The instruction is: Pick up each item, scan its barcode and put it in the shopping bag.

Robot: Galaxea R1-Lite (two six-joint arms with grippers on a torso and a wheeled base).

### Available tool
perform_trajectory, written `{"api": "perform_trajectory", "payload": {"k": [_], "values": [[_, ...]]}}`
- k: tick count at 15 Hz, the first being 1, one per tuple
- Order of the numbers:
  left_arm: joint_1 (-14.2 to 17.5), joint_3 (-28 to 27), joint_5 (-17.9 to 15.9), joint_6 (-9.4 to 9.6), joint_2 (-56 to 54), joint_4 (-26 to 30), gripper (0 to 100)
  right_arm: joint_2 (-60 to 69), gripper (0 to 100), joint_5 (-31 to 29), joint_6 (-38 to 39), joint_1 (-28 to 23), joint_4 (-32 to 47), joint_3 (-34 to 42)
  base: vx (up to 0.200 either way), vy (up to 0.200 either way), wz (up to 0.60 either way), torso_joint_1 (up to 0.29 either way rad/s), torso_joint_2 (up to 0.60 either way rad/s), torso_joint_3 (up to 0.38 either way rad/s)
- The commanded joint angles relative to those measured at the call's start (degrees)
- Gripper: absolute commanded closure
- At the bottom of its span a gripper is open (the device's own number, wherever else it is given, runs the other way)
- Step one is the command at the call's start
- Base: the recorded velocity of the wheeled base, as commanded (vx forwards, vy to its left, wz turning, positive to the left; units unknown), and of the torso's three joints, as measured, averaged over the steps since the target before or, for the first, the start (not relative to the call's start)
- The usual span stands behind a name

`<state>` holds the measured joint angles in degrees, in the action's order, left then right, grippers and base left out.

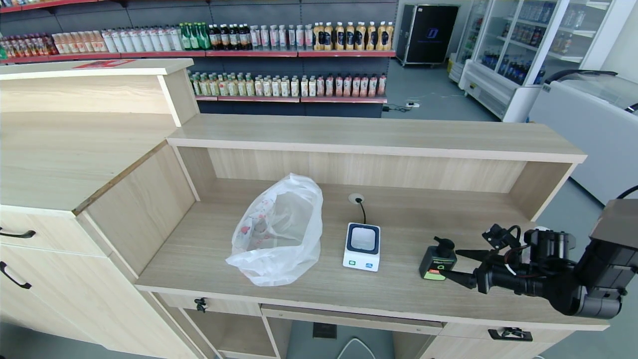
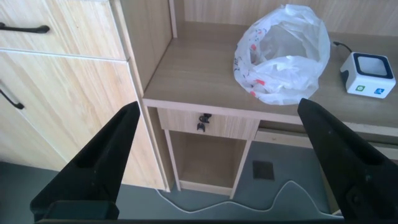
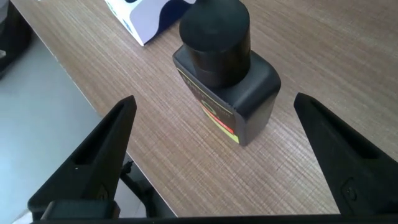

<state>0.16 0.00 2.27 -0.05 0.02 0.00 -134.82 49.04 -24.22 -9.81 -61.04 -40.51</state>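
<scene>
On the counter (image 1: 448, 214), right of the scanner (image 1: 362, 246) and near the front edge: one bottle (image 1: 437, 260), black, squat, upright, with a round pump cap and a coloured label on one face. The position of the barcode cannot be told.

Right gripper (image 1: 451, 265): held level at the bottle's right side, jaws spread wide, nothing gripped. The bottle is seen just ahead of the opening, untouched.

Left gripper (image 2: 219, 104): jaws likewise spread, nothing held, positioned high in front of the counter's left part.

Shopping bag (image 1: 279, 232): thin white plastic, mouth slumped open, set left of the scanner.

Handling, as judged: body stiff, walls smooth and possibly slippery, weight moderate if filled. Hold is best taken across the flat body below the shoulder. The pump cap, narrower and likely to turn, is to be avoided, and the label left uncovered for the scan.
</scene>
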Motion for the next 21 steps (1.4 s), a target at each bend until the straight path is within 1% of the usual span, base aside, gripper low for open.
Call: {"api": "perform_trajectory", "payload": {"k": [1,4,8,13,14,17,21], "values": [[0.0,0.0,0.0,-0.04,0.0,0.0,0,-1.2,0,0.0,0.0,0.6,0.0,-1.2,0.0,0.0,0.0,0.0,0.0,0.0],[0.0,0.0,0.0,-0.04,0.0,0.0,0,-2.0,0,0.1,0.0,1.3,-0.2,-1.7,0.0,0.0,0.0,0.0,0.0,0.0],[0.0,0.0,0.0,-0.04,0.0,0.0,0,-3.9,0,0.1,0.1,2.4,-2.3,-3.0,0.0,0.0,0.0,0.0,0.0,0.0],[0.0,0.0,0.0,-0.04,0.0,0.0,0,-4.5,0,1.2,0.1,2.4,-2.5,-3.5,0.0,0.0,0.0,0.0,0.0,0.0],[0.0,0.0,0.0,-0.04,0.0,0.0,0,-4.6,100,1.2,0.1,2.4,-2.5,-3.5,0.0,0.0,0.0,0.0,0.0,0.0],[0.0,0.0,0.0,-0.04,0.0,0.0,0,-4.3,100,1.7,0.0,2.3,-2.7,-3.4,0.0,0.0,0.0,0.0,0.0,0.0],[0.0,0.0,0.0,-0.04,0.0,0.0,0,-3.2,100,3.3,-0.9,1.8,-5.7,-1.4,0.0,0.0,0.0,0.0,0.0,0.0]]}}
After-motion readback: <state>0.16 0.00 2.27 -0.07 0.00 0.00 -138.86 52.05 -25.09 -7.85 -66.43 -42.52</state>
